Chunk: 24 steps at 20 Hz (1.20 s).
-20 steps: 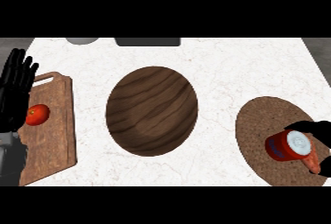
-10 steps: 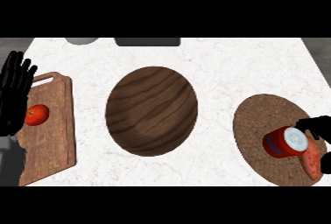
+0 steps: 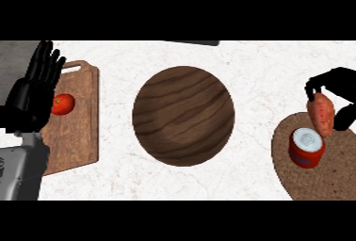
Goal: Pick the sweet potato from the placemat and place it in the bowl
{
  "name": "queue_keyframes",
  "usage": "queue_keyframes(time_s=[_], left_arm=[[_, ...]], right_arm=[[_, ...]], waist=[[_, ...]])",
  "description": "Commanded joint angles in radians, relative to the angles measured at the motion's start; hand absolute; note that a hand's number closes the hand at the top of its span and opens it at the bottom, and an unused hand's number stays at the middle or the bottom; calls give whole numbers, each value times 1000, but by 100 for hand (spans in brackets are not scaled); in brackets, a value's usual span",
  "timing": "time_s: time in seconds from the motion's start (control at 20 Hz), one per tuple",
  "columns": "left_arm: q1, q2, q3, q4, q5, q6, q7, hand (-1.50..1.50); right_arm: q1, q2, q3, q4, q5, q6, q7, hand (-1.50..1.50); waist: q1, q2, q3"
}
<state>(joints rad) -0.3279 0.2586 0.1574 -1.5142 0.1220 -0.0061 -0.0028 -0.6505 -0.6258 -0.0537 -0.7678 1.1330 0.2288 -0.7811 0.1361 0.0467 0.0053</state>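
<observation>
An orange sweet potato hangs upright above the far edge of the round brown placemat at the right. My right hand is curled round its top and sides, shut on it. The dark wooden bowl stands in the middle of the counter, well to the left of the held sweet potato. At the left edge my left hand rests open with fingers up, over the cutting board's edge.
A red can with a white lid stands on the placemat just below the sweet potato. A wooden cutting board at the left carries a red tomato. A dark flat object lies at the counter's far edge.
My right hand has closed on the sweet potato and lifted it up off the placemat, away from the can. The view has shifted slightly. The left hand stays put.
</observation>
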Motion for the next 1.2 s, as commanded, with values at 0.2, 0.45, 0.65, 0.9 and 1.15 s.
queue_keyframes(time_s=[0.2, 0.45, 0.65, 0.9, 1.15], left_arm=[[-21, -10, -8, 32, -3, -3, -9, 0], [-23, -6, -3, 21, -8, 11, 10, 0], [-31, 12, 23, 52, -4, 9, -2, 0], [-13, -5, 12, 53, -15, 23, -2, 0], [0, 17, 24, 19, -14, 22, 21, 0]], right_arm=[[-261, -56, -66, 205, -15, -72, -117, 150], [-387, -52, -115, 298, -105, 14, -275, 150], [-486, -46, -137, 332, -164, 58, -339, 150], [-593, -10, -153, 394, -251, 212, -340, 150], [-689, 41, -128, 429, -303, 356, -296, 150]], waist=[[3, 7, 1], [-10, -5, 0], [-36, -12, -2], [-49, -19, -4], [-63, -38, -5]])
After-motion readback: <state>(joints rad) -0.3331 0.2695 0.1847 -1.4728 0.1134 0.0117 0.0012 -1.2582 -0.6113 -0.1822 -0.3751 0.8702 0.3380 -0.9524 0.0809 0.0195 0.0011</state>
